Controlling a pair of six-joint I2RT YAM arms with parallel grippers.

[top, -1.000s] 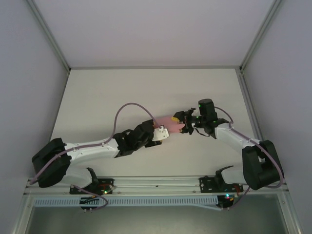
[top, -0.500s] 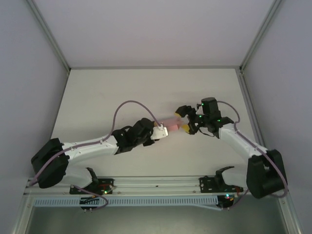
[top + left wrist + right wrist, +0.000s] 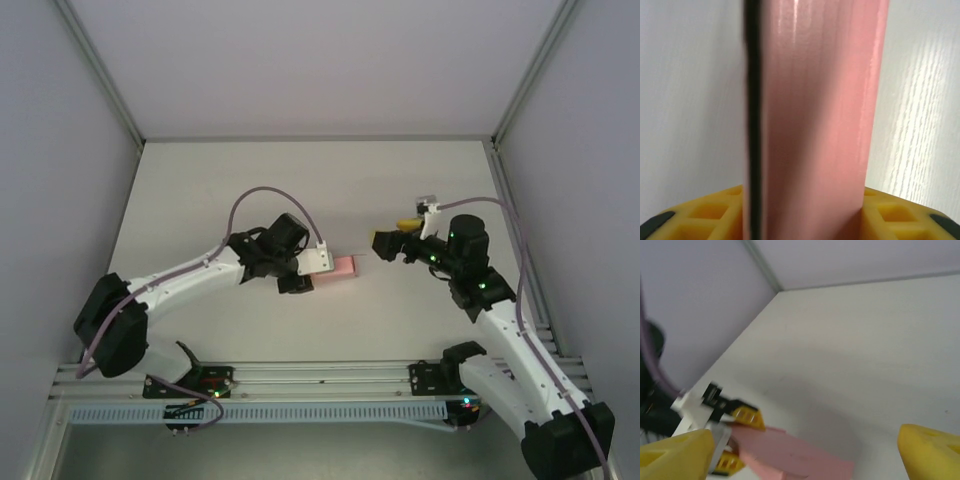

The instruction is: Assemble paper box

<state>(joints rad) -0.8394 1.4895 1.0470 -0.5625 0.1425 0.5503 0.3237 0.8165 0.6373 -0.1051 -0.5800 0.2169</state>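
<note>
The paper box is a small, opened-up pink card tube held out over the middle of the table. My left gripper is shut on its left end. In the left wrist view the pink box stands up between the two yellow fingers. My right gripper hangs a short way to the right of the box, open and apart from it. From the right wrist I see the paper box below, the left gripper clamped on it, and nothing between my own yellow fingertips.
The white table lies bare behind the arms, bounded by grey walls and metal corner posts. A purple cable loops over the left arm. A rail with the arm bases runs along the near edge.
The right gripper has opened, let go of the pink box and drawn back to the right. The left gripper has closed on the box and moved it slightly left and down.
</note>
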